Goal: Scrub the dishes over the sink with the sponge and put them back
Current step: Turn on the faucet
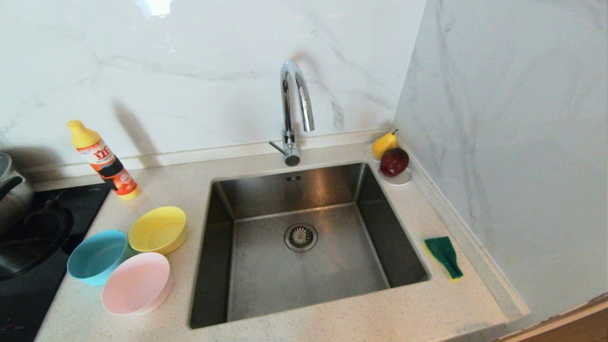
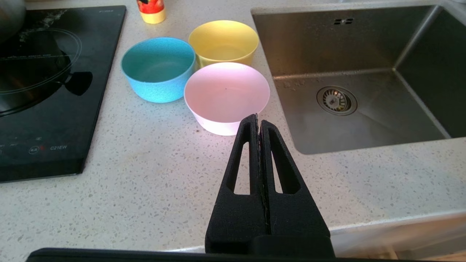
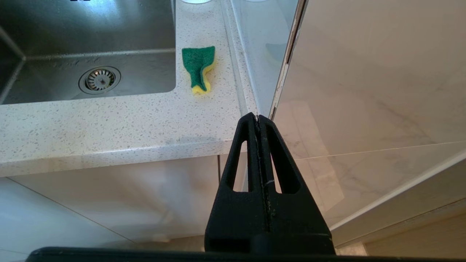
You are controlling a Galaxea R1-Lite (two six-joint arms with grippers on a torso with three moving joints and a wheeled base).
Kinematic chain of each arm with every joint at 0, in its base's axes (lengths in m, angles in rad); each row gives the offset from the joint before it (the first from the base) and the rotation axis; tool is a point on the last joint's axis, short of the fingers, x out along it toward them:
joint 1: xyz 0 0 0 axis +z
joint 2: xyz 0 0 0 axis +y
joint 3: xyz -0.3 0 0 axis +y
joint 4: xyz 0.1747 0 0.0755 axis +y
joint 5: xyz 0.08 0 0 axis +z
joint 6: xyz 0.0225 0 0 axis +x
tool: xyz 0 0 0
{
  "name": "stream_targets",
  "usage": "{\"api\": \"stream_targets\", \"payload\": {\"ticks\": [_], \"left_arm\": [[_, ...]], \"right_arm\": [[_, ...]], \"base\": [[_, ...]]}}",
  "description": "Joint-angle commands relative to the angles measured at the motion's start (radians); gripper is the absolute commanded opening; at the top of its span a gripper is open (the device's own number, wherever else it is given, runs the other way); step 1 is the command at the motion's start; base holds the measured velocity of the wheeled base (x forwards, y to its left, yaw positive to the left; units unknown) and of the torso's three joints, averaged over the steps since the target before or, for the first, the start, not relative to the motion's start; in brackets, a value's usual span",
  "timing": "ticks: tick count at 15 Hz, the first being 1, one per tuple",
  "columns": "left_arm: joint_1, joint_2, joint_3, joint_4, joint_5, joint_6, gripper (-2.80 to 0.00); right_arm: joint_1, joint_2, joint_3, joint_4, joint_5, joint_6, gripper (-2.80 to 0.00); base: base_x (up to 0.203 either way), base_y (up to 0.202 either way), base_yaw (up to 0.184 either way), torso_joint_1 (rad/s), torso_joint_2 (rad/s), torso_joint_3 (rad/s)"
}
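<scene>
1. Sitting on the speckled pale stone counter point(image 1: 171, 190) left of the square brushed-steel sink point(image 1: 266, 266) are three round plastic bowls: the yellow bowl point(image 1: 157, 229) farthest back, the teal-blue bowl point(image 1: 97, 257) beside the black glass cooktop point(image 1: 38, 228), and the pale pink bowl point(image 1: 137, 283) nearest the front edge.
2. All three stand upright, clustered close together.
3. The dark green and yellow sponge point(image 1: 444, 256) lies on the counter right of the sink, near the marble side wall point(image 1: 513, 142).
4. The left gripper point(image 2: 258, 120) hangs before the counter's front edge, facing the pink bowl, jaws pressed together, holding nothing.
5. The right gripper point(image 3: 258, 118) hangs before the counter's front edge, jaws likewise closed and empty.
6. An arched chrome faucet point(image 1: 294, 109) stands behind the sink.
</scene>
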Motion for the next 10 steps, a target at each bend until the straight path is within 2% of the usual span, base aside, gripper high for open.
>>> {"api": "stream_targets", "payload": {"ticks": [1, 8, 10], "left_arm": [[0.0, 0.004, 0.018, -0.001, -0.001, 0.0, -2.8], [0.0, 0.004, 0.018, -0.002, 0.001, 0.0, -2.8], [0.0, 0.004, 0.018, -0.001, -0.001, 0.0, -2.8]], "right_arm": [[0.001, 0.0, 0.0, 0.0, 0.002, -0.001, -2.8], [0.001, 0.0, 0.0, 0.001, 0.0, -0.019, -2.8], [0.001, 0.001, 0.0, -0.002, 0.0, 0.0, -2.8]], "base": [[0.0, 0.0, 0.0, 0.0, 0.0, 0.0], [0.0, 0.0, 0.0, 0.0, 0.0, 0.0], [0.0, 0.0, 0.0, 0.0, 0.0, 0.0]]}}
